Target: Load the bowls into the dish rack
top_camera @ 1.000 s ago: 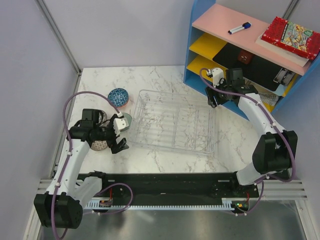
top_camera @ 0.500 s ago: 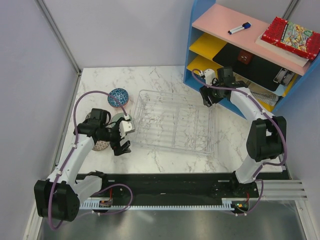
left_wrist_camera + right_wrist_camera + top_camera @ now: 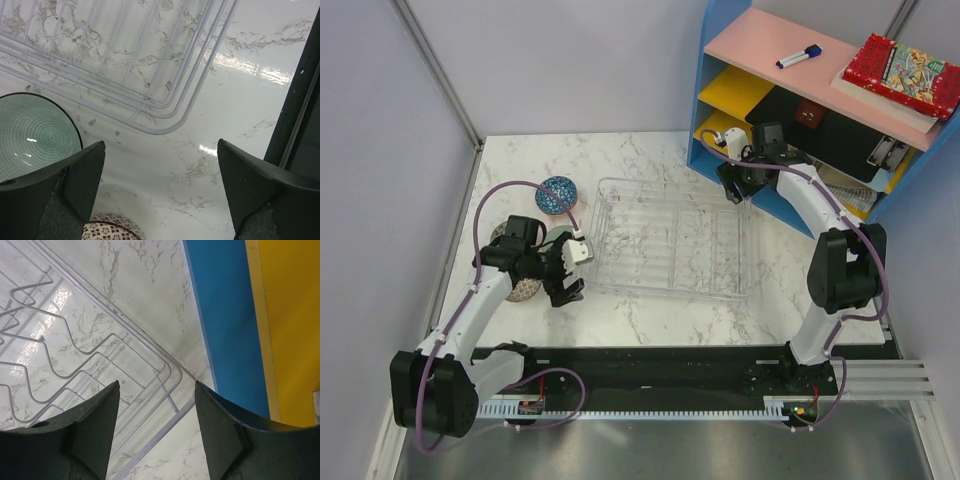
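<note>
The dish rack [image 3: 670, 240], a see-through tray of thin white wire, lies mid-table with nothing in it. Three bowls sit to its left: a blue patterned bowl [image 3: 557, 194], a green bowl [image 3: 558, 236] and a brown-and-white patterned bowl [image 3: 527, 290], which my left arm partly covers. My left gripper [image 3: 567, 280] hangs open over bare marble by the rack's near left corner [image 3: 150, 100], the green bowl [image 3: 35, 132] to its left. My right gripper [image 3: 732, 190] is open above the rack's far right corner [image 3: 165, 375], holding nothing.
A blue shelf unit [image 3: 800, 110] with yellow and pink boards stands at the far right, close beside my right gripper; its blue side [image 3: 220, 315] shows in the right part of the right wrist view. A black base rail [image 3: 300, 100] runs along the table's near edge.
My right gripper has swung back and left to the rack's far right corner. The left gripper has shifted slightly toward the rack's near left corner. Both stay open.
</note>
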